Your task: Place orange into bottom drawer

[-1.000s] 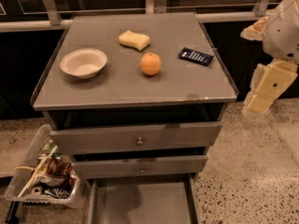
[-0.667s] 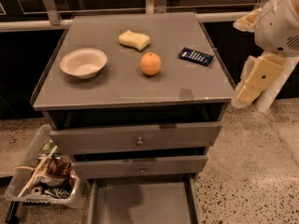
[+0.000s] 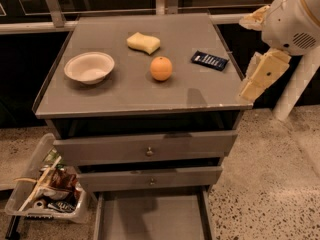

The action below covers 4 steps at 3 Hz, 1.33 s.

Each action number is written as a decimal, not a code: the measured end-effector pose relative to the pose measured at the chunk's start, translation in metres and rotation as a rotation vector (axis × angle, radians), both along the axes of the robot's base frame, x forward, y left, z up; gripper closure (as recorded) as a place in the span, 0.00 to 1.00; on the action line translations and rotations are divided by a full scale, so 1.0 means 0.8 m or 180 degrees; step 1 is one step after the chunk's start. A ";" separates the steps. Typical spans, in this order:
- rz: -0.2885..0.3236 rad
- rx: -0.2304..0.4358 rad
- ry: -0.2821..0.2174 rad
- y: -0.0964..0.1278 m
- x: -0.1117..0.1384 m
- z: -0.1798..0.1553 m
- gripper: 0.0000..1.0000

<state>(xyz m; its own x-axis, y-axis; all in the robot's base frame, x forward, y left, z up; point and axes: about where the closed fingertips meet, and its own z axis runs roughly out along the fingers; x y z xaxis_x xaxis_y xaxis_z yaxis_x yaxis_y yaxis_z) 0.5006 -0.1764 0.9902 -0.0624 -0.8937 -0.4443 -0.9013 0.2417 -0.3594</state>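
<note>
The orange [image 3: 161, 68] sits on the grey cabinet top [image 3: 125, 91], near its middle, in front of the sponge. The bottom drawer [image 3: 150, 218] is pulled out at the foot of the cabinet; its flat grey floor shows nothing in it. My gripper [image 3: 261, 77], cream-coloured, hangs from the white arm [image 3: 292, 19] at the right edge of the cabinet top, to the right of the orange and well apart from it. It holds nothing that I can see.
A white bowl [image 3: 89, 67] stands at the left of the top, a pale yellow sponge [image 3: 143, 42] at the back middle, a dark blue packet [image 3: 209, 60] at the right. Two knobbed upper drawers [image 3: 147, 149] are slightly ajar. A clear bin of clutter [image 3: 45, 194] sits on the floor at the lower left.
My arm and gripper have moved left, closer to the cabinet's right edge. The orange and the other objects have not moved.
</note>
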 end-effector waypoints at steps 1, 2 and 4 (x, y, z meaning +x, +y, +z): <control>-0.0018 0.0052 -0.0032 0.011 0.016 -0.008 0.00; 0.0050 0.0301 -0.0045 0.043 0.056 -0.024 0.00; 0.0127 0.0926 0.0110 0.093 0.132 -0.068 0.00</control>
<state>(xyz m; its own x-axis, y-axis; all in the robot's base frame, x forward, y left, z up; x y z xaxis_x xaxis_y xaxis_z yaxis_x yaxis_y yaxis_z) 0.6062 -0.1023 0.9360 -0.0494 -0.7310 -0.6805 -0.9227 0.2942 -0.2490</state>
